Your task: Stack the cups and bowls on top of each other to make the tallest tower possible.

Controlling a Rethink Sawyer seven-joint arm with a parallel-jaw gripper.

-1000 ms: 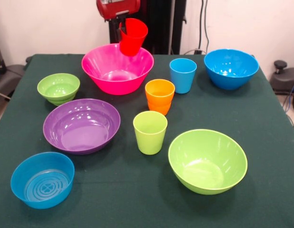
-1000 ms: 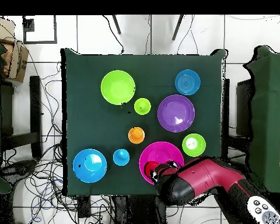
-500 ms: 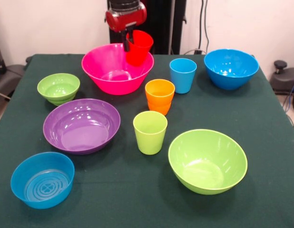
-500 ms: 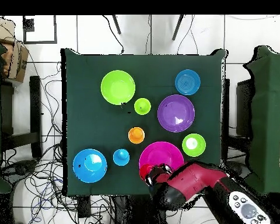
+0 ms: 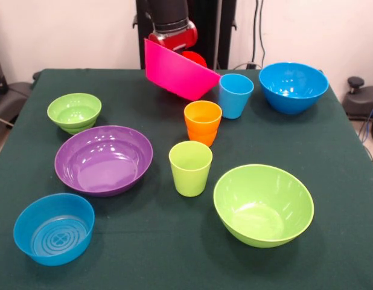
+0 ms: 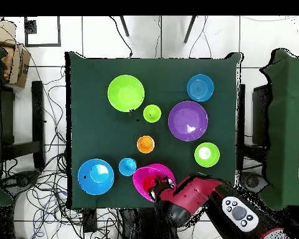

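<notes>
- Dark green cloth covers the table (image 5: 331,241), with cables on the tiled floor around it.
- Big pink bowl (image 5: 174,74) is tipped steeply on its side at the robot's edge, just beside the light blue cup (image 5: 235,95).
- Red cup (image 5: 195,58) peeks out behind the pink rim, under the gripper (image 6: 157,187). Can't tell how wide the gripper is, but it has hold of the red cup.
- Other bowls and cups sit apart, upright, unstacked.
</notes>
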